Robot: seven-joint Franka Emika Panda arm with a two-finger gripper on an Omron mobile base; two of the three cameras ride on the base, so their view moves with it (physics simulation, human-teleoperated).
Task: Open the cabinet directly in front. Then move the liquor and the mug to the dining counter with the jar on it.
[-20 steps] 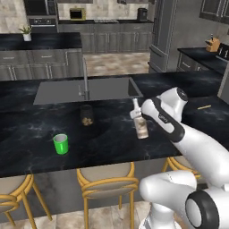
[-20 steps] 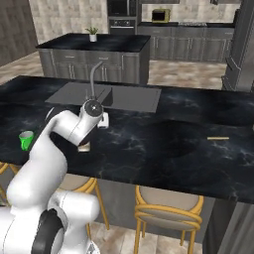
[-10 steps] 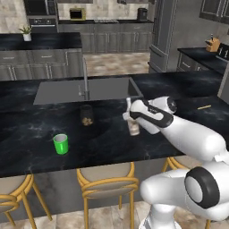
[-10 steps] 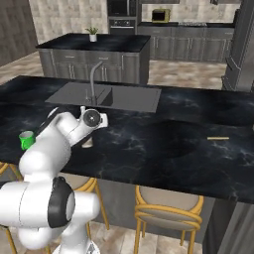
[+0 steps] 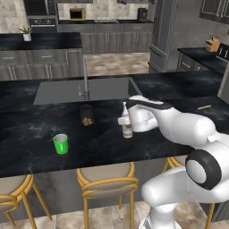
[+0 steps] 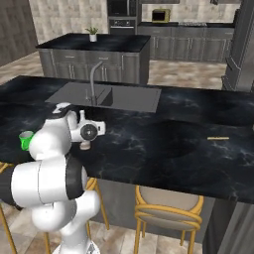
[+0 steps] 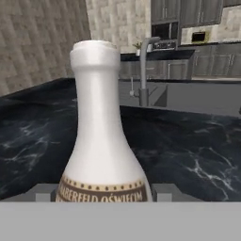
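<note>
**Liquor held upright over the dining counter, gripper at its sides**

Left base view: you've got the liquor [image 5: 127, 124] held upright over the dining counter [image 5: 40, 129], in front of the sink [image 5: 82, 89] and just right of the jar [image 5: 86, 115]. The gripper [image 5: 124, 121] is at the bottle's upper body, hand coming in from the right. The mug [image 5: 61, 144] sits well to the left, nearer the front edge, apart from both. The faucet [image 5: 85, 78] stands at the sink's front rim, behind the jar. A thin yellowish stick [image 5: 204, 107] lies on the counter far right. Yellow-framed stools [image 5: 106, 183] are tucked under the front edge.

Right base view: the arm's own body covers most of the bottle; you see its base [image 6: 85, 146] under the hand. A slice of the mug [image 6: 25, 140] peeks out left of the arm.

Hand view: the liquor [image 7: 100, 136] is dead centre and very close, upright, brown label band at the bottom. Grey fingertips [image 7: 44, 192] sit on either side of the bottle's body, spread wide. You can't tell from this whether the pads press the glass or stand just clear of it. Faucet [image 7: 145, 68] behind it.
</note>
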